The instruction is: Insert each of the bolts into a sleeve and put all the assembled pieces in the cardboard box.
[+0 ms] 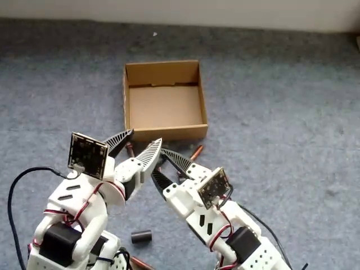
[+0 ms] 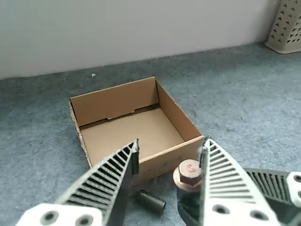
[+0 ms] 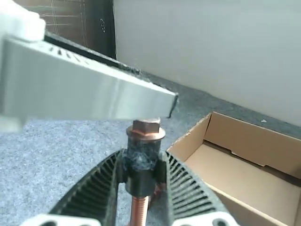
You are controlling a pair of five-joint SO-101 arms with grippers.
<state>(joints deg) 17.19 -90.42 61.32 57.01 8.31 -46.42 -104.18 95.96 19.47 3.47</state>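
My right gripper (image 3: 142,160) is shut on a black sleeve (image 3: 141,162) with a copper bolt (image 3: 146,129) through it; the hex head sticks out above and the shank below. It holds this piece upright just in front of the cardboard box (image 1: 163,134). My left gripper (image 2: 171,141) stands open beside it, and the bolt's head (image 2: 188,172) sits close to one of its fingers (image 2: 221,183). In the high view the left gripper (image 1: 146,135) and the right gripper (image 1: 157,161) meet at the box's near wall. The box (image 2: 183,148) holds nothing.
A loose black sleeve (image 2: 151,201) lies on the carpet in front of the box. Another sleeve (image 1: 142,236) lies between the arm bases, with a copper bolt (image 1: 140,262) at the near edge. One more bolt (image 1: 196,153) lies by the box's near right corner.
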